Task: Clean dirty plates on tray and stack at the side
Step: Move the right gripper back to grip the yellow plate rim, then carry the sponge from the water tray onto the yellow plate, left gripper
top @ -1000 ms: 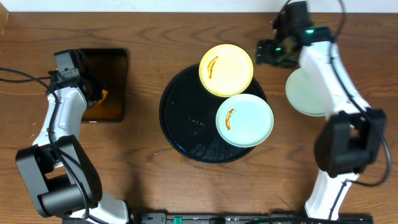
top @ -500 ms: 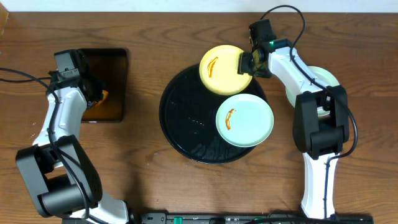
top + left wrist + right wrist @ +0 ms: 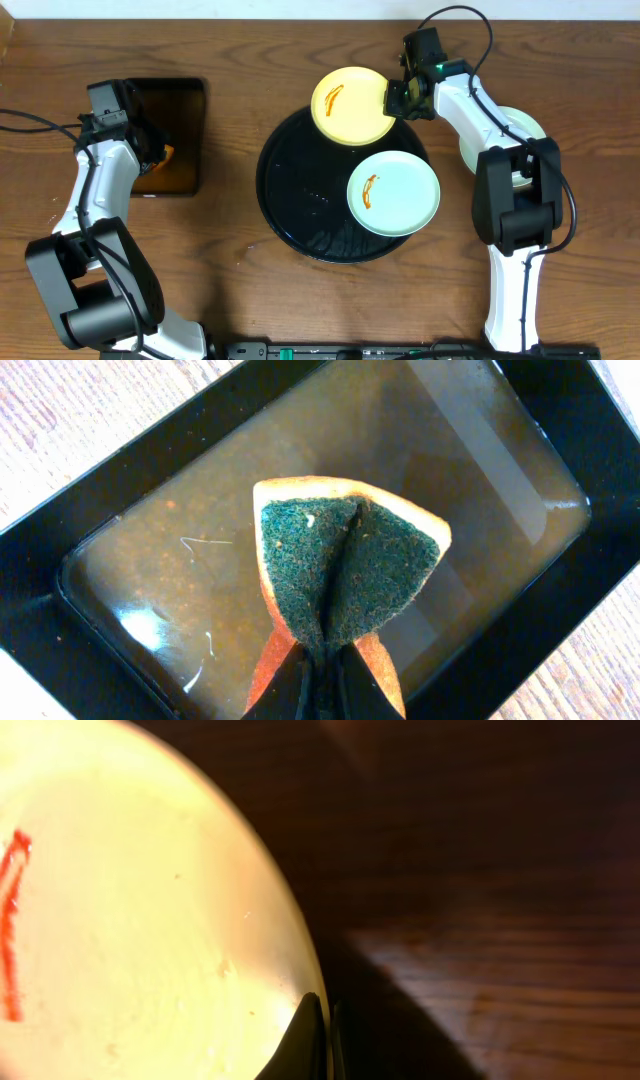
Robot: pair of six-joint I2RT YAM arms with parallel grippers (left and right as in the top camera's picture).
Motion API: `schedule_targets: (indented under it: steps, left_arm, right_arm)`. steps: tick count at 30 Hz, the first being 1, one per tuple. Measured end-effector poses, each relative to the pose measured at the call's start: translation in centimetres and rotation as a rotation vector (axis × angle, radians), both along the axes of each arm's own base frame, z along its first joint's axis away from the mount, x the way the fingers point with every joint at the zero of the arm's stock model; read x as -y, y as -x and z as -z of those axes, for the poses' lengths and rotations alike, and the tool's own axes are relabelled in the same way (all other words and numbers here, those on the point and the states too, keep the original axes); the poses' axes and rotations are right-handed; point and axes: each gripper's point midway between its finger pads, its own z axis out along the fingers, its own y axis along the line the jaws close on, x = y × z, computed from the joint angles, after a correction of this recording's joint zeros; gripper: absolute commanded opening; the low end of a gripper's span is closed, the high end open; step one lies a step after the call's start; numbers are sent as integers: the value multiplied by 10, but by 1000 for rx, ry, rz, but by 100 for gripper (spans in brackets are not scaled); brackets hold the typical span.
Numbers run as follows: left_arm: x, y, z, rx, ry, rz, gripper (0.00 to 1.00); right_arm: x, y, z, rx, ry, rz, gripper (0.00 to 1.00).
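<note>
Yellow plate [image 3: 350, 105], sauce-streaked, sits at the tray's [image 3: 300, 190] one o'clock rim, and the right gripper [image 3: 397, 98] is pinched onto its three o'clock edge. A streaked mint plate [image 3: 393, 193] lies at the tray's four o'clock. Far out at nine o'clock, the left gripper [image 3: 322, 656] squeezes a sponge [image 3: 345, 560] over the pan [image 3: 560, 420]. This looks like fetching the plate for scrubbing; next comes a steady slide toward the sponge. No writing is readable.
</note>
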Motion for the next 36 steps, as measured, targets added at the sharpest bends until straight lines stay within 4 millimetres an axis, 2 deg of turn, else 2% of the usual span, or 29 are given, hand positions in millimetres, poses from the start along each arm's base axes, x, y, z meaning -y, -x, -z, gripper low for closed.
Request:
schedule_targets:
  steps: [5,13,18,24,27,31,34,36]
  left_arm:
    - [0,0,0,0,0,0,8]
    - [-1,-2,-1,1,-14,25,7]
    - [2,-3,-1,-2,-19,64,7]
    - [17,-9,-5,31,32,159,7]
    - [22,-11,-18,65,32,188,7]
    - [29,-13,-55,152,6,229,7]
    - [41,-13,-81,212,-13,262,7]
    - [56,-13,-93,237,-8,298,7]
  right_arm:
    - [-15,15,-4,-67,-75,-52,1]
    - [-48,28,-39,-109,-156,-149,1]
    - [-76,55,-36,-171,-145,-221,1]
    - [-105,87,-32,-227,-113,-298,1]
    - [-106,94,-27,-231,-44,-307,1]
    - [-102,99,-18,-227,37,-308,1]
    - [-100,104,-8,-236,68,-310,1]
    - [-99,105,-1,-236,77,-310,1]
